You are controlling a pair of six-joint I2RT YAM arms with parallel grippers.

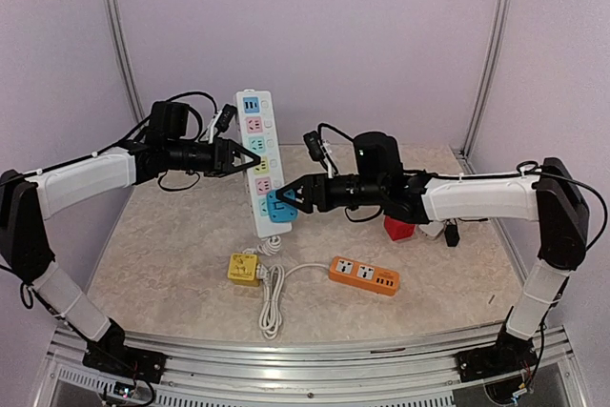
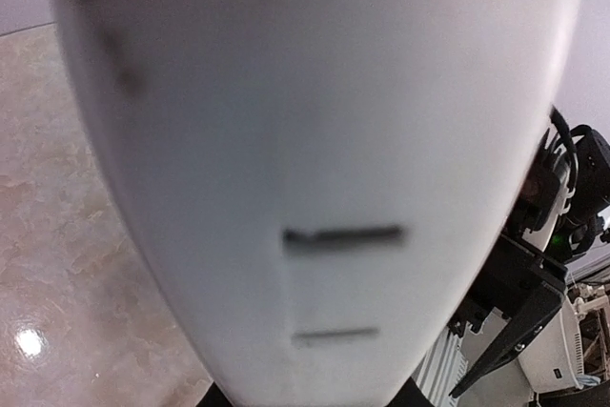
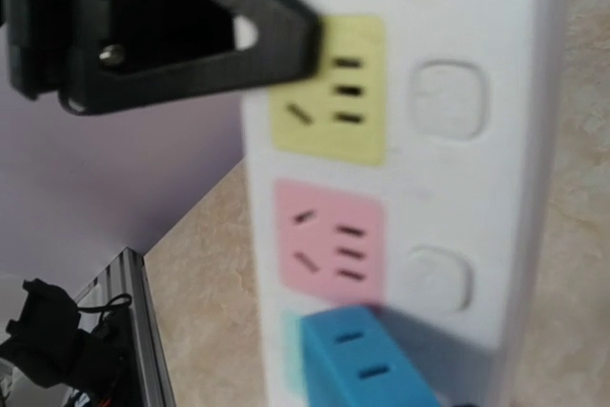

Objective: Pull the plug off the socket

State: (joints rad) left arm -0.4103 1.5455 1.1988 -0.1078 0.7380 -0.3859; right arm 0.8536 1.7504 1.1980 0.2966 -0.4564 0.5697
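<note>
— From above, what did each pincer have?
— The left pincer [image 1: 246,157] was pressed together on the 9 o'clock edge of the power strip [image 1: 257,140], whose long axis ran 12 to 6. The right pincer [image 1: 286,199] reached from 3 o'clock, fingers partly spread either side of the blue plug [image 1: 278,207] near the strip's 6 o'clock end. Whether it pinched, I couldn't tell.
— Left wrist?
— The strip's blurred white body, filling the middle of the frame.
— Right wrist?
— The plug sat at 6 o'clock, cut off, below the pink socket [image 3: 329,240] and yellow socket [image 3: 329,88].
</note>
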